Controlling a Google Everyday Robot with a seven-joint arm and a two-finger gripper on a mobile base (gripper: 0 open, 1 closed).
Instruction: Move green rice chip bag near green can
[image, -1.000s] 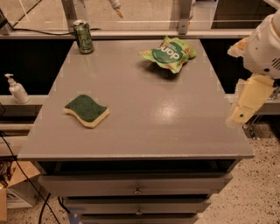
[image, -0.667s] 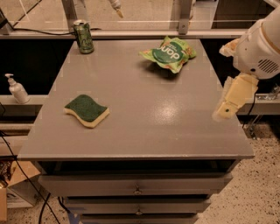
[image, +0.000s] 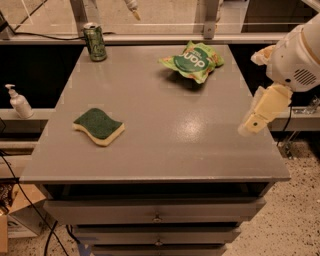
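The green rice chip bag (image: 192, 61) lies crumpled at the far right of the grey table top (image: 165, 125), its dark green round label facing up. The green can (image: 95, 42) stands upright at the far left corner, well apart from the bag. My gripper (image: 251, 125) hangs from the white arm (image: 295, 57) at the right edge of the table, over its right middle. It is below and to the right of the bag, not touching it, and holds nothing that I can see.
A dark green sponge with a yellow base (image: 99, 126) lies on the left half of the table. A white pump bottle (image: 19, 102) stands on a low ledge to the left. Drawers (image: 157, 212) sit under the table front.
My gripper has moved left, from beyond the table's right edge to over its right side. The bag, can and sponge have not moved.
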